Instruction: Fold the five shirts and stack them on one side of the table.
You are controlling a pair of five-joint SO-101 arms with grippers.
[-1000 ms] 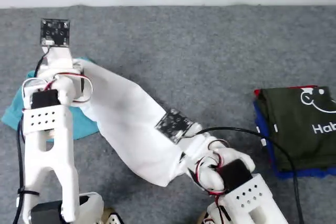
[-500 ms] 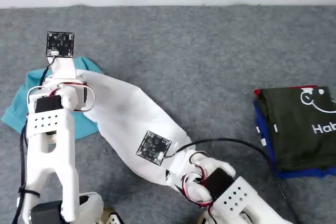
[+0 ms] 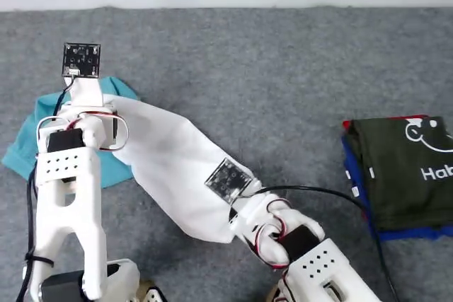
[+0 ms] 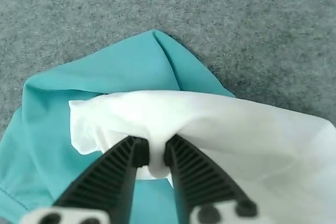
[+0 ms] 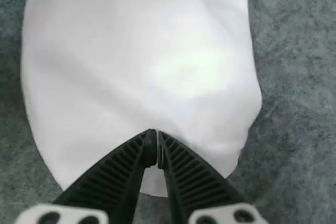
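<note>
A white shirt lies stretched slantwise across the grey table, held at its far end. My left gripper is shut on its bunched far end, above a teal shirt. That teal shirt lies spread at the table's left under the left arm. My right gripper is shut above the white shirt's near edge, close to the table's front. A folded stack sits at the right edge, with a dark green shirt on top and blue and red layers beneath.
Bare grey table spans the middle and back. A black cable runs from the right arm toward the stack. The pale wall strip lines the far edge.
The right arm swung toward the left and front, then came back a little. The left arm shifted slightly, uncovering more of the teal shirt.
</note>
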